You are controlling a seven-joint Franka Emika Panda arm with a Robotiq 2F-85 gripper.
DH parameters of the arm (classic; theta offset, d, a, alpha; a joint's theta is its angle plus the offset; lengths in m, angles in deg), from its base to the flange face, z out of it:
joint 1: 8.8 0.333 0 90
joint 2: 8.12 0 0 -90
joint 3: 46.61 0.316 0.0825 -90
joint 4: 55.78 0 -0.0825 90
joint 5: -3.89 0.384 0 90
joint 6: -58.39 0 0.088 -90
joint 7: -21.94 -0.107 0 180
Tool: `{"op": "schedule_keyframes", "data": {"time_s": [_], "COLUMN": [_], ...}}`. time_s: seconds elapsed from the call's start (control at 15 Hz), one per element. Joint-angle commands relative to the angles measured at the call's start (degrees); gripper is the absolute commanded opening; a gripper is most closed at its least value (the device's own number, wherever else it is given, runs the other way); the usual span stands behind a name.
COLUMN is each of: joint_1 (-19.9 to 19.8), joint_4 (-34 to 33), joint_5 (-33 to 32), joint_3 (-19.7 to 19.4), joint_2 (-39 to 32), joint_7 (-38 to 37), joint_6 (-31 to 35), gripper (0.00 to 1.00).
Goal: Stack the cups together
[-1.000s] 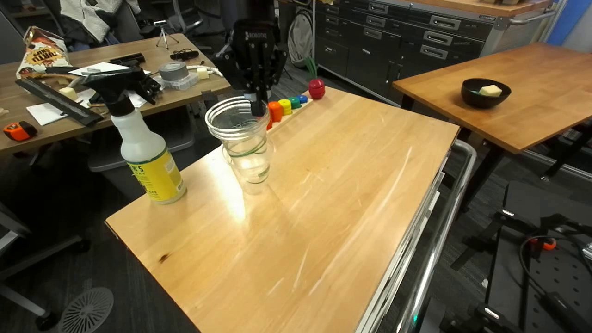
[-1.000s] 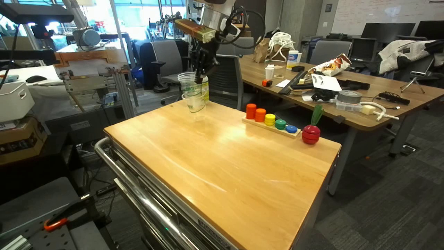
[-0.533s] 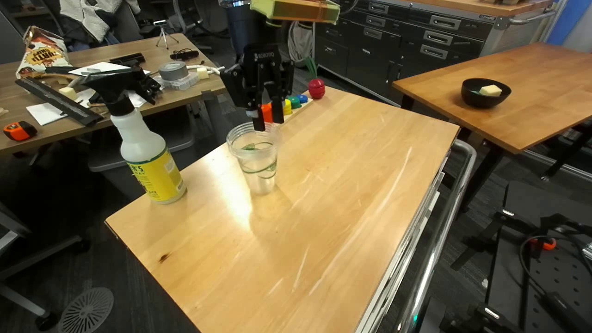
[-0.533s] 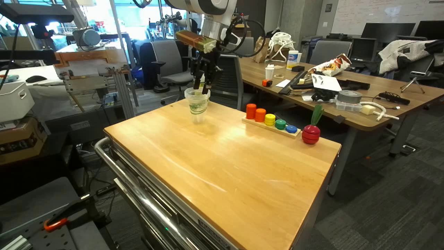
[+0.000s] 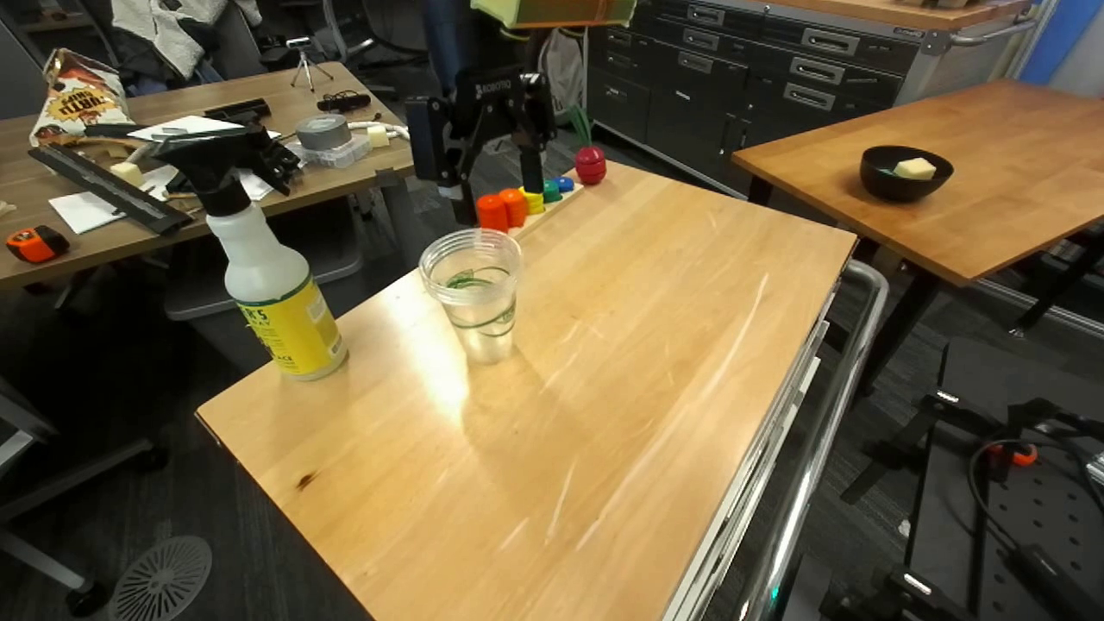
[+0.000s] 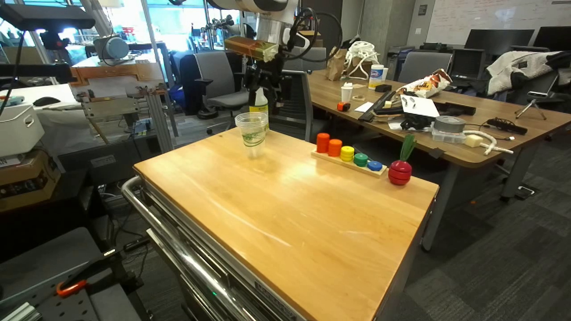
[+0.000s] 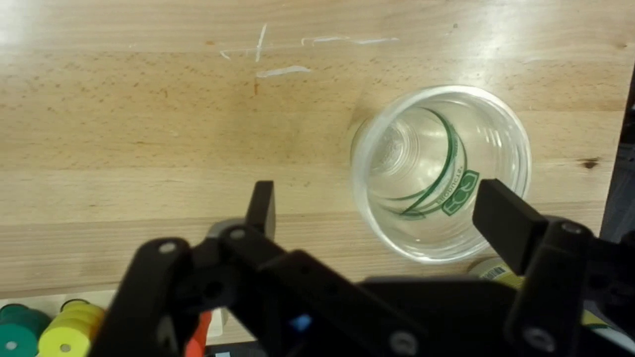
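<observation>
1 cup stack (image 5: 473, 297), grpr (image 5: 500, 200) wide

The arm (image 6: 270, 32) hangs in from above, its black gripper (image 5: 499, 196) pointing down. I see both fingers (image 7: 511, 223) spread wide.

In an exterior view, bright windows (image 6: 176, 29) glow beyond grey chairs (image 6: 218, 71); a whiteboard (image 6: 495, 15) scrawled in red stands behind dark monitors (image 6: 497, 40), near a grey wall (image 6: 379, 31). A brown table (image 6: 535, 128) stands beside a pale wooden worktop (image 6: 290, 200) that catches glare. Carpet (image 6: 504, 258) lies in squares of lighter and darker grey. In an exterior view, a black cabinet (image 5: 733, 86) with pale handles (image 5: 817, 70) stands near a honey-coloured table (image 5: 1009, 172).
</observation>
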Motion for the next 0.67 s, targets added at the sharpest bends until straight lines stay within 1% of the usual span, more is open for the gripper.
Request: {"op": "schedule_keyframes", "data": {"time_s": [0.0, 0.27, 0.6], "joint_1": [1.00, -0.15, -3.25], "joint_4": [4.86, 11.74, 23.67], "joint_5": [-3.32, -6.09, -8.90], "joint_3": [-1.07, -1.99, -4.36], "joint_2": [7.21, 17.54, 31.64], "joint_7": [-1.72, -2.25, -2.41], "joint_6": [1.30, 1.90, 4.15], "gripper": [1.00, 1.00, 1.00]}}
